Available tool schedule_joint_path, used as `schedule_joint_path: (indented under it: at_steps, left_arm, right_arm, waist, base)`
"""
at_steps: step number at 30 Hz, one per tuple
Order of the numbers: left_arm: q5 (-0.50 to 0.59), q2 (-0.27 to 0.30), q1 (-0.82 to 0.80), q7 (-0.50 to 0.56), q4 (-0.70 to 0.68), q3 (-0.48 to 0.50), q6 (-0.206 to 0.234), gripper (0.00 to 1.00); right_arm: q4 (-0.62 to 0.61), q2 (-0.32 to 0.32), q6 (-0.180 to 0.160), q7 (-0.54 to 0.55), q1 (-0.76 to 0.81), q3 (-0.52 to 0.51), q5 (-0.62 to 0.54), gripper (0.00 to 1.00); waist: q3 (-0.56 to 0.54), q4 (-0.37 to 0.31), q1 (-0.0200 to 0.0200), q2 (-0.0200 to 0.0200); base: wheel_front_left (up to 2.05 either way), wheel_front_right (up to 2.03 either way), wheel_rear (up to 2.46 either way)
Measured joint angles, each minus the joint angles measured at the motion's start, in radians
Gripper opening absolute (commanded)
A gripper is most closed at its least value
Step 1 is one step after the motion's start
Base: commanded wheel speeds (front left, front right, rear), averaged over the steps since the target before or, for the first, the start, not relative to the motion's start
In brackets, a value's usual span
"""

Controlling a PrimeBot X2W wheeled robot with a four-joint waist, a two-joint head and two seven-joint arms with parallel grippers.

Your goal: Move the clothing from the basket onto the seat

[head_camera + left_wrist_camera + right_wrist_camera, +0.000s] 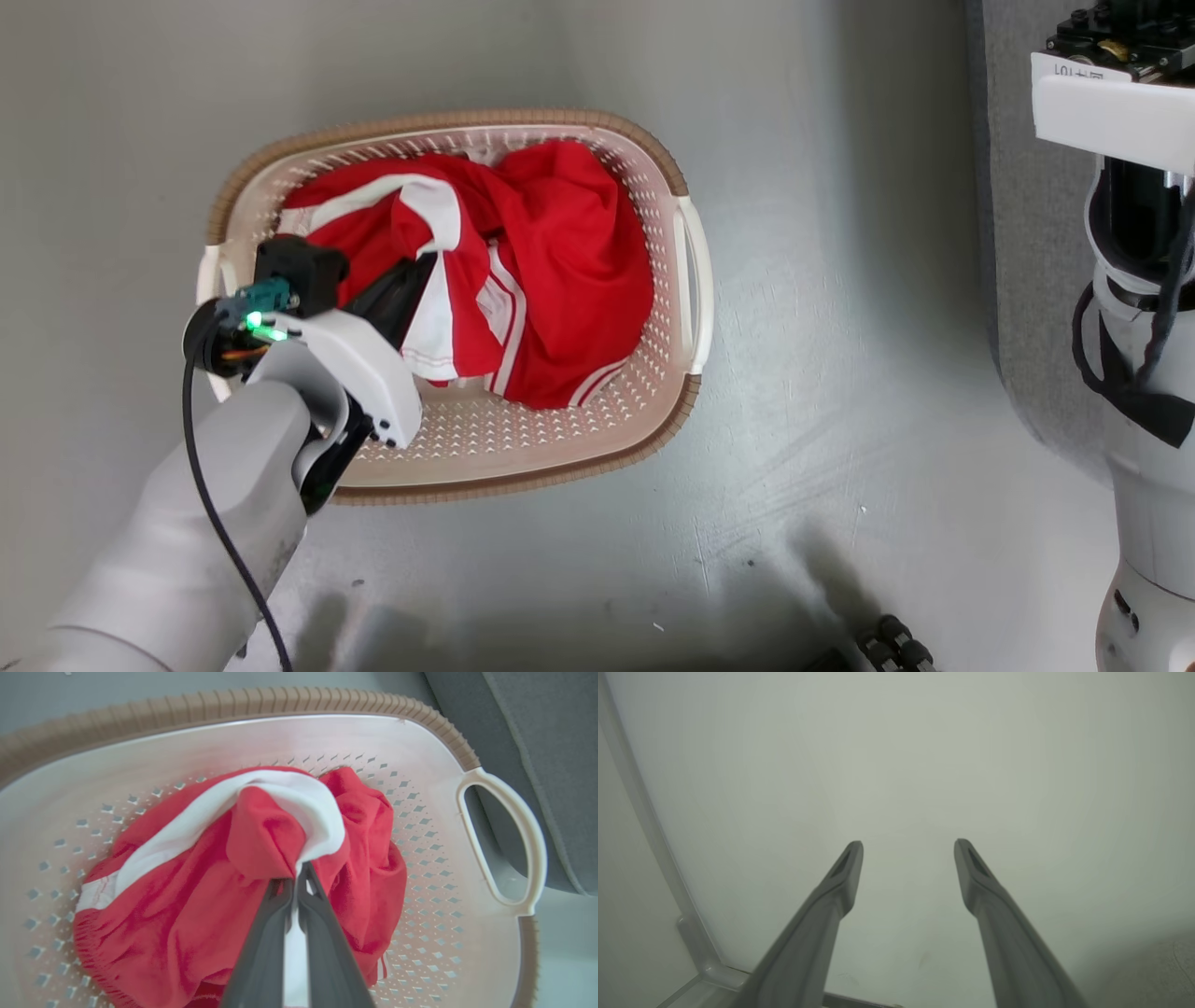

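Note:
The clothing (551,271), bright red with white panels and stripe trim, lies bunched in the cream basket (448,121) on the floor. My left gripper (425,266) reaches into the basket from its left side. In the left wrist view the left gripper (299,870) is shut on a fold of the clothing (187,905), where a white band meets red cloth, and the fabric rises to a peak at the fingertips. The basket's brown rim (233,704) curves around behind. The grey seat (1027,280) stands at the right, and its edge (551,765) lies well past the basket's handle. My right gripper (908,847) is open with nothing between its fingers.
Pale grey floor (822,448) surrounds the basket. My right arm's pale casing (1139,448) stands at the far right, in front of the seat. A white basket handle (523,830) faces the seat. The right wrist view looks at a plain pale surface with a skirting strip (654,835).

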Motion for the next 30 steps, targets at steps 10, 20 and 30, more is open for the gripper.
schedule_joint_path:
  at_steps: [10,20,30]
  left_arm:
    - [-0.003,0.032,0.058,-0.036,-0.031,0.027,0.000,0.00]
    - [-0.008,0.060,0.097,-0.044,-0.104,0.138,0.002,0.00]
    - [0.056,0.067,0.144,-0.044,-0.280,0.312,0.013,0.00]
  right_arm:
    - [0.034,-0.001,0.000,-0.001,0.050,-0.024,-0.030,1.00]
    - [0.060,0.000,0.000,-0.001,0.112,-0.035,-0.037,1.00]
    - [0.093,0.000,0.000,-0.001,0.194,-0.058,-0.056,1.00]
  waist:
    - [-0.085,0.034,0.0000,0.0000]
    - [-0.180,0.067,0.0000,0.0000]
    - [-0.273,0.093,-0.0001,0.0000]
  base:
    - [0.00,0.00,0.00]
    - [0.00,0.00,0.00]
    - [0.00,0.00,0.00]
